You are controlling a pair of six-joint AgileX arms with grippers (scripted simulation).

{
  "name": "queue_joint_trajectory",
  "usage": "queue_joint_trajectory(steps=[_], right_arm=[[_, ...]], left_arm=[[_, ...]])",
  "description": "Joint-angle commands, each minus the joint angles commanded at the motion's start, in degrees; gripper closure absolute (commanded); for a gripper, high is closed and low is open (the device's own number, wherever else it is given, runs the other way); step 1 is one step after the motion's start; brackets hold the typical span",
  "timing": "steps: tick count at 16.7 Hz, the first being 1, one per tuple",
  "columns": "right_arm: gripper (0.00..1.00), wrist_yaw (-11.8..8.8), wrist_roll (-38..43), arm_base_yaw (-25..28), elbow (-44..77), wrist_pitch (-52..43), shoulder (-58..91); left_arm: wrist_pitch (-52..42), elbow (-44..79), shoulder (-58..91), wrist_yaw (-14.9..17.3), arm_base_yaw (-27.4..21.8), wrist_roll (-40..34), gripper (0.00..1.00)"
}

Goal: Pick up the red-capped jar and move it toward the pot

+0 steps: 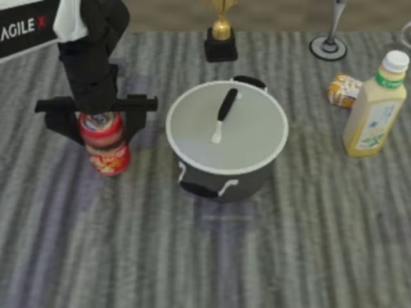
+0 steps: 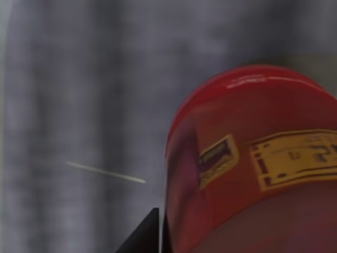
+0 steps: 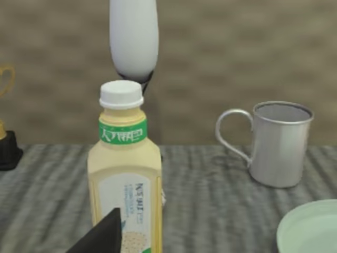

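The red-capped jar [image 1: 106, 146] is at the table's left, its cap with the pale emblem caught between the black fingers of my left gripper [image 1: 99, 122], which is shut on it. Seen from the left wrist, the jar's red label with yellow print [image 2: 253, 168] fills the picture beside one dark finger [image 2: 145, 237]. The pot [image 1: 257, 179], dark grey with a white-rimmed lid and black handles, stands at the table's middle, a short gap to the right of the jar. My right arm is outside the top view; one of its dark fingers [image 3: 105, 234] shows in the right wrist view, open, holding nothing.
A gold trophy [image 1: 221, 35] stands behind the pot. At the right are a wine glass base [image 1: 328, 46], a small orange-yellow jar [image 1: 343, 90] and a tall pale-yellow white-capped bottle [image 1: 374, 109]. A metal mug [image 3: 279, 142] and a pale green plate [image 3: 310, 226] lie beyond the bottle.
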Motion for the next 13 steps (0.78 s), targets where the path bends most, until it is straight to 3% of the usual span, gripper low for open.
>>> queue_joint_trajectory(steps=[10,13], right_arm=[[0.0,0.0,0.0,0.0,0.0,0.0,0.0],[0.0,0.0,0.0,0.0,0.0,0.0,0.0]], left_arm=[[0.0,0.0,0.0,0.0,0.0,0.0,0.02],[0.0,0.0,0.0,0.0,0.0,0.0,0.0]])
